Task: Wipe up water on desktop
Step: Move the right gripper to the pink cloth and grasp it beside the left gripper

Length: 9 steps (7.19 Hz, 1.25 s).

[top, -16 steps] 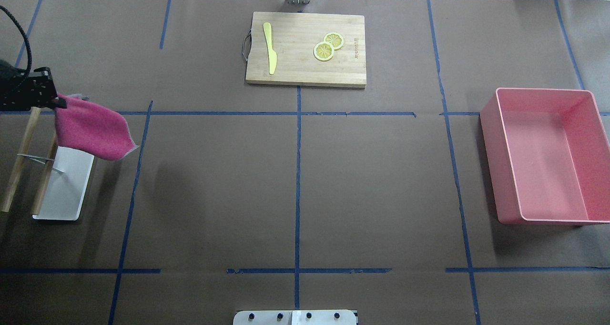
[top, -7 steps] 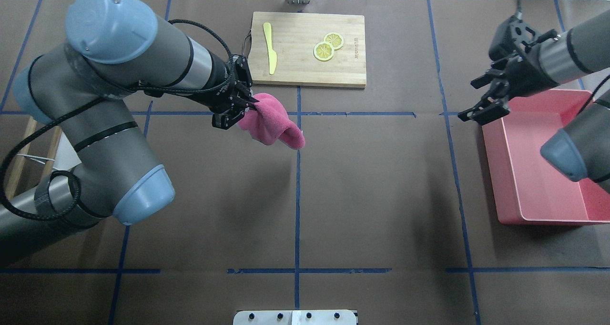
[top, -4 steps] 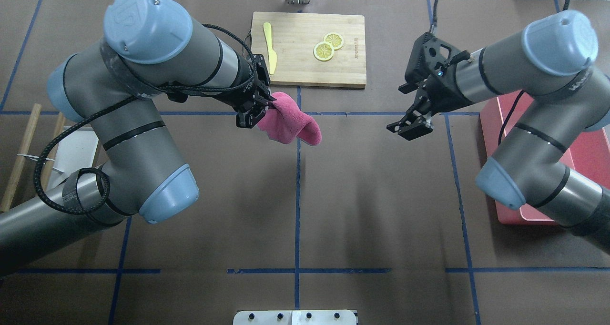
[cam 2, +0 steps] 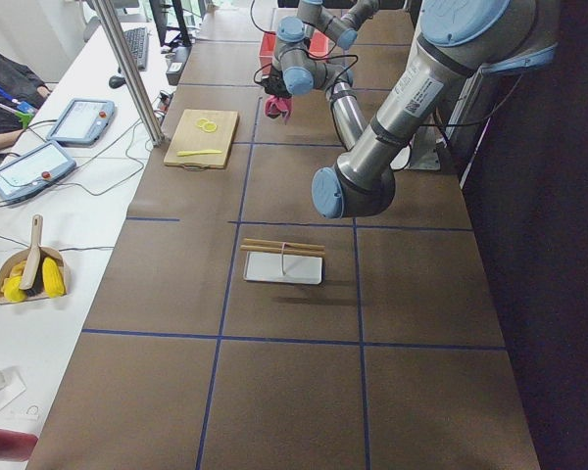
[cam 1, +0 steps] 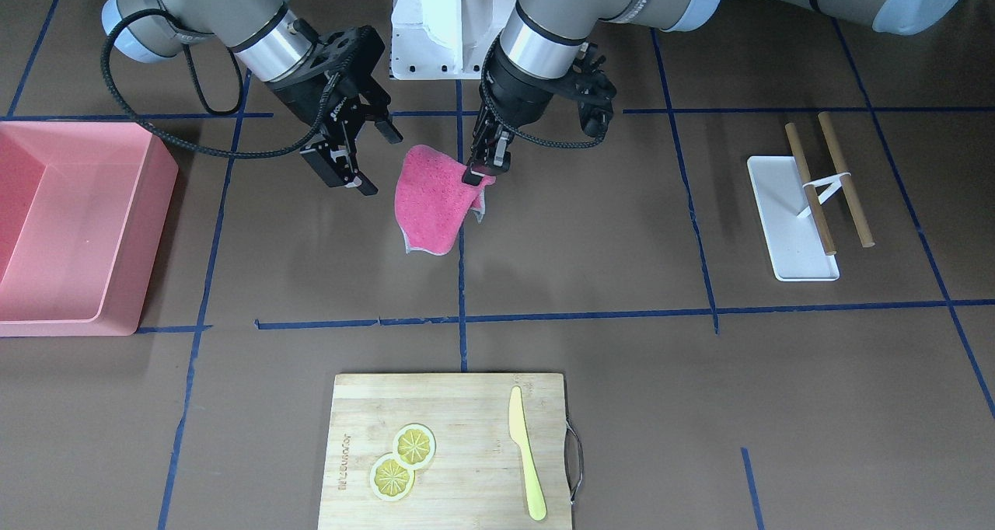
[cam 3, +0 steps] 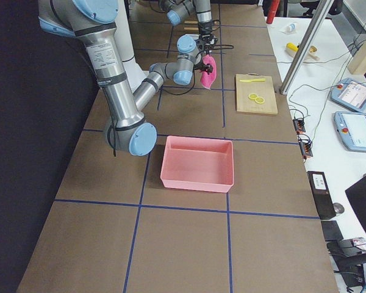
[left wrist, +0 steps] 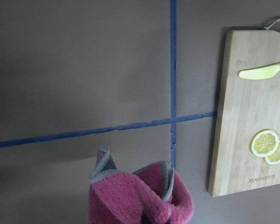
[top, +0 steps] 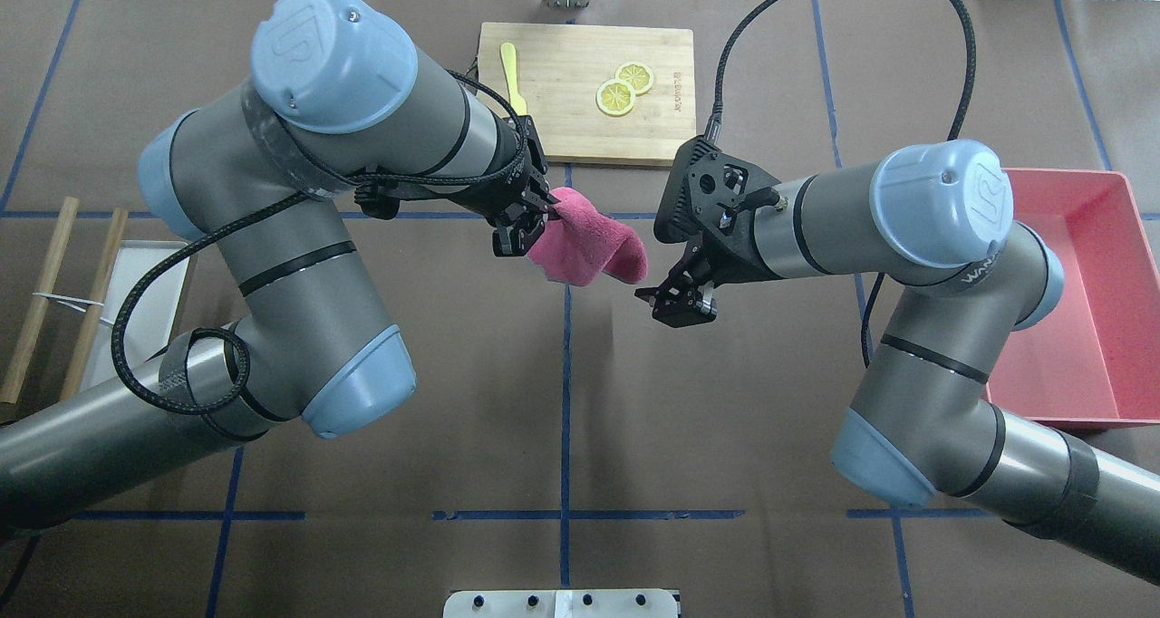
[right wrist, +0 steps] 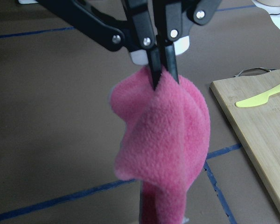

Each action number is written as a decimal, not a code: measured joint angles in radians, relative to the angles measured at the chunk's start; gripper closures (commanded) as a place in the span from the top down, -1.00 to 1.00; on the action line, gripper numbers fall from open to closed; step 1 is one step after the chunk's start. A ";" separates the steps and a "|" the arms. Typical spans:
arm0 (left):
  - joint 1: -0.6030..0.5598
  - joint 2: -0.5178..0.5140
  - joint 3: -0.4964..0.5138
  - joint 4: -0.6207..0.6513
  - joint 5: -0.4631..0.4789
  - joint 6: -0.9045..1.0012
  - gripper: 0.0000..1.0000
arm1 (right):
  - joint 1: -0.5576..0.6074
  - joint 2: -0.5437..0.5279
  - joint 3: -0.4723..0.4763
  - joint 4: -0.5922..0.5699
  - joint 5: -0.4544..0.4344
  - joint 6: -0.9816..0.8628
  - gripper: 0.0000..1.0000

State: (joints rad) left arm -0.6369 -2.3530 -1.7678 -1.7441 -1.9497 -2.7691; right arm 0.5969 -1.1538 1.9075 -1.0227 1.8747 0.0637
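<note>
My left gripper (top: 542, 217) is shut on a corner of a pink fleece cloth (top: 589, 251) and holds it hanging above the brown desktop (top: 725, 419), just in front of the cutting board. In the front view the left gripper (cam 1: 476, 174) pinches the cloth (cam 1: 431, 200) over the central tape line. My right gripper (top: 675, 303) is open and empty, close beside the cloth's free end; it also shows in the front view (cam 1: 371, 157). The right wrist view shows the cloth (right wrist: 163, 140) hanging from the shut fingers (right wrist: 155, 70). I see no water on the desktop (cam 1: 622, 242).
A bamboo cutting board (top: 580, 129) with two lemon slices (top: 623, 88) and a yellow knife (cam 1: 526, 452) lies at the far middle. A pink bin (top: 1087, 328) stands at the right. A white rack base (cam 1: 785, 219) with two wooden rods stands at the left.
My left arm has carried the cloth from the rack at the left to the table's middle. My right arm has come in from the right and its open gripper now hangs beside the cloth.
</note>
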 measured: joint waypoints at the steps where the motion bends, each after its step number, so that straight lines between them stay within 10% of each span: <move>1: 0.011 -0.007 0.000 0.000 0.000 -0.007 -0.83 | -0.009 0.004 0.000 0.000 -0.007 0.003 0.99; 4: 0.035 -0.032 0.000 -0.004 0.000 -0.036 -0.80 | -0.019 0.009 0.000 0.001 -0.017 0.004 0.86; 6: 0.041 -0.038 0.001 -0.006 0.000 -0.041 -0.72 | -0.020 0.010 0.000 0.001 -0.017 0.006 -0.69; 7: 0.041 -0.038 0.001 -0.006 0.000 -0.040 -0.60 | -0.020 0.010 0.001 0.000 -0.015 0.018 -1.00; 9: 0.042 -0.037 0.001 -0.009 0.000 -0.032 -0.52 | -0.020 0.010 0.003 0.001 -0.011 0.052 -1.00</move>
State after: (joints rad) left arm -0.5953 -2.3897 -1.7671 -1.7530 -1.9497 -2.8013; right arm 0.5767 -1.1434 1.9103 -1.0221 1.8639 0.1160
